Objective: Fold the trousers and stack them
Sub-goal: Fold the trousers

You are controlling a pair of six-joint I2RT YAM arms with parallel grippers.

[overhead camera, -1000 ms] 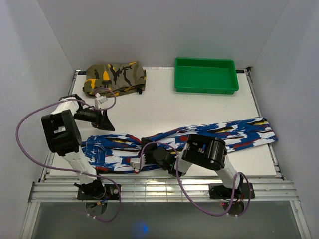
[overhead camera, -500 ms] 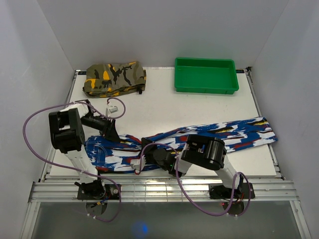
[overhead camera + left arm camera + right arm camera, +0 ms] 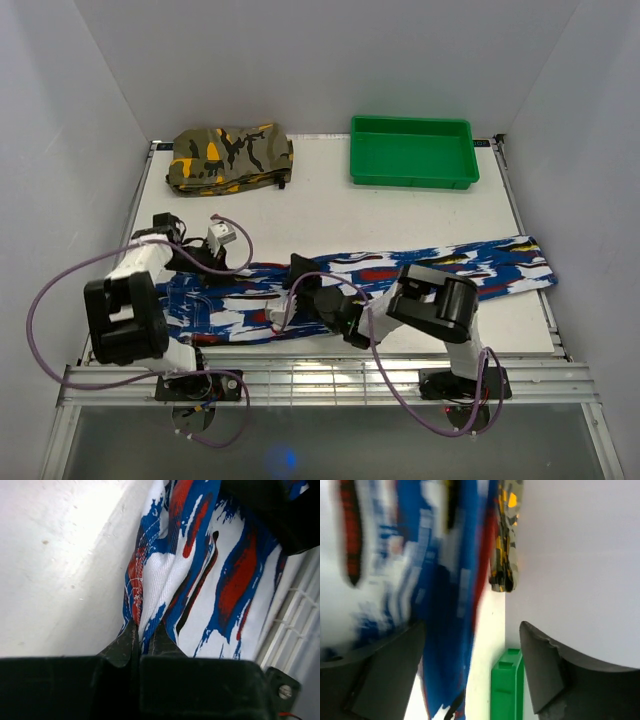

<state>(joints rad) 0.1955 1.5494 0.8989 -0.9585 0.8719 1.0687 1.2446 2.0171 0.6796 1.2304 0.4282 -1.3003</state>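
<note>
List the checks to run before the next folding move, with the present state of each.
1. Left gripper gripping the trousers: ok, shut on a fold of fabric.
2. Right gripper open: ok, jaws stand apart.
3. Fabric between the right fingers: cannot tell, wrist view blurred.
4. Trousers folded: not ok, stretched lengthwise across the table.
5. Camouflage garment apart from the trousers: ok.
</note>
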